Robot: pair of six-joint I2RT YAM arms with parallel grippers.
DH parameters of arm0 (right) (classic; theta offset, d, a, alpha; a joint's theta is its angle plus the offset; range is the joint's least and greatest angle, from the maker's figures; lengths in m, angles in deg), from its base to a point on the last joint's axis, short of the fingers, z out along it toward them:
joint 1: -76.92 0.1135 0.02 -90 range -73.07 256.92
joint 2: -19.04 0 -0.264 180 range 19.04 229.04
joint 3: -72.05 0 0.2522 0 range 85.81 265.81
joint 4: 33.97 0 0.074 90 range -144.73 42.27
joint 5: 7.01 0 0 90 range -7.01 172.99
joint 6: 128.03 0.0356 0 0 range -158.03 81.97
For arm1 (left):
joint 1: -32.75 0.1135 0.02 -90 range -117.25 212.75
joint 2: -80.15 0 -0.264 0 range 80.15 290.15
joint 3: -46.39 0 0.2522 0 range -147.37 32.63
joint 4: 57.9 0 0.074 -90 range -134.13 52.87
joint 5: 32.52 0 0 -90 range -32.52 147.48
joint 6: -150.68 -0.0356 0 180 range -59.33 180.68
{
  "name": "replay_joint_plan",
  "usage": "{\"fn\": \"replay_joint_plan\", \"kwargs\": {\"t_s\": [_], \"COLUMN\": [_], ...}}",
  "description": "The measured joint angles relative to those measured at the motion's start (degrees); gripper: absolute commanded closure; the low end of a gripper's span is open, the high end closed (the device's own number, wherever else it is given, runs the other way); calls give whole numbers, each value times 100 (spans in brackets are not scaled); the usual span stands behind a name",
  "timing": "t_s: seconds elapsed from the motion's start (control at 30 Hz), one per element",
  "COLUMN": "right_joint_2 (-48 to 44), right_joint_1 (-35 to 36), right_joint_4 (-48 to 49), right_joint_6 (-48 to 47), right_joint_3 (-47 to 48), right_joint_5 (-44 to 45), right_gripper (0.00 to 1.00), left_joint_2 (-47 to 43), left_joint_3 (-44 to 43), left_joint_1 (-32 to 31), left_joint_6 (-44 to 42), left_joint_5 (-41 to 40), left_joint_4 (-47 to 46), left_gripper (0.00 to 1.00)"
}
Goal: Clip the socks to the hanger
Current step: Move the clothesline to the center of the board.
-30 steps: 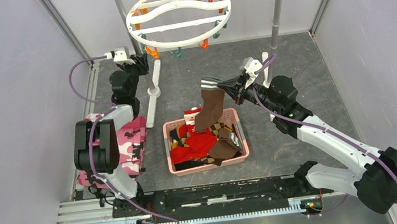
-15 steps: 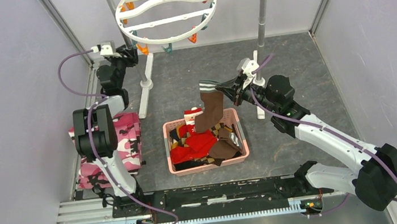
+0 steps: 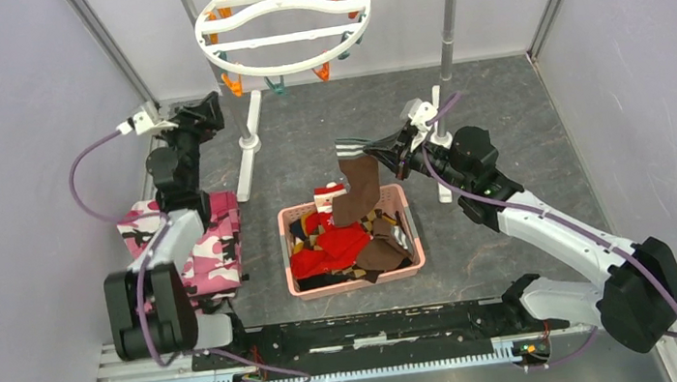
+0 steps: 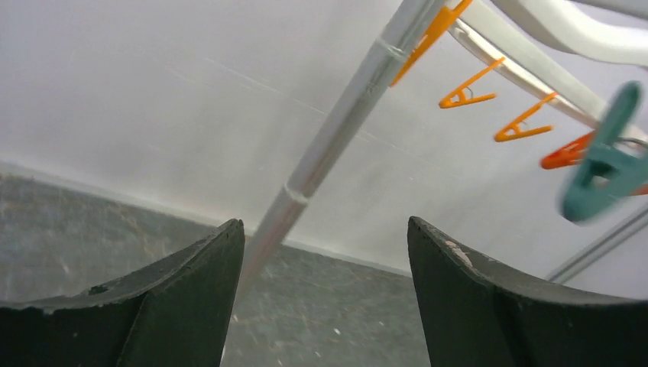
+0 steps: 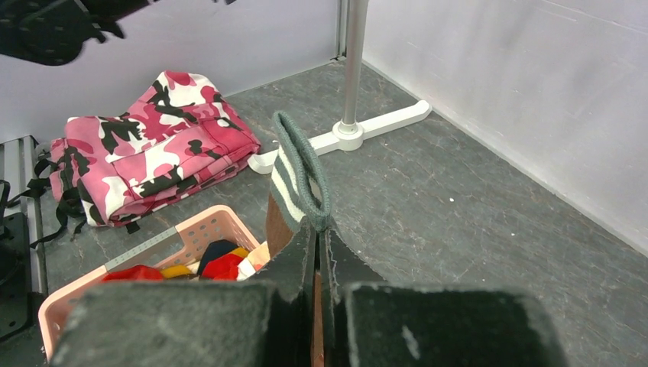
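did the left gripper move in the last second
Yes. The left gripper has swung left, farther from the pink basket, and its fingers have opened.

Left tool [image 3: 201, 113] withdrawn leftward from the rack [image 3: 243, 125], its jaws now spread wide where they stood narrower; hanger [image 3: 286, 37] and rack shifted rearward, farther beyond that tool; right tool [image 3: 384, 149] has carried the sock [image 3: 361, 188] slightly leftward.
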Motion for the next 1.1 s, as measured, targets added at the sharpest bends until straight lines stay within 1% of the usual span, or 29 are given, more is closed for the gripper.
{"fn": "replay_joint_plan", "kwargs": {"t_s": [0.17,0.27,0.4,0.53,0.67,0.73,0.8,0.97,1.03,1.1], "right_joint_2": [92,144,170,173,173,173,173,173,173,173], "right_joint_1": [0,-2,-2,-13,-17,-17,-17,-17,-17,-17], "right_joint_4": [39,52,98,120,118,120,120,118,118,116], "right_joint_6": [2,20,20,17,17,17,17,20,17,15], "right_joint_3": [2,2,2,2,2,2,2,2,2,2], "right_joint_5": [2,2,9,33,44,46,46,46,46,46], "right_gripper": [100,100,100,100,100,100,100,100,100,100], "left_joint_2": [-1416,-2170,-3200,-3823,-3965,-3915,-3797,-3246,-2861,-2465], "left_joint_3": [678,785,645,39,-715,-1086,-1364,-1873,-2103,-2275], "left_joint_1": [-2,-63,-385,-1034,-2017,-2594,-3036,-4131,-4658,-4942], "left_joint_6": [841,1233,1394,1443,1438,1434,1425,1198,925,656], "left_joint_5": [81,229,332,328,7,-306,-560,-1521,-2190,-2656], "left_joint_4": [1196,2090,3427,4697,5807,6317,6653,7066,7187,7191], "left_gripper": [18,18,20,23,24,25,25,23,22,21]}}
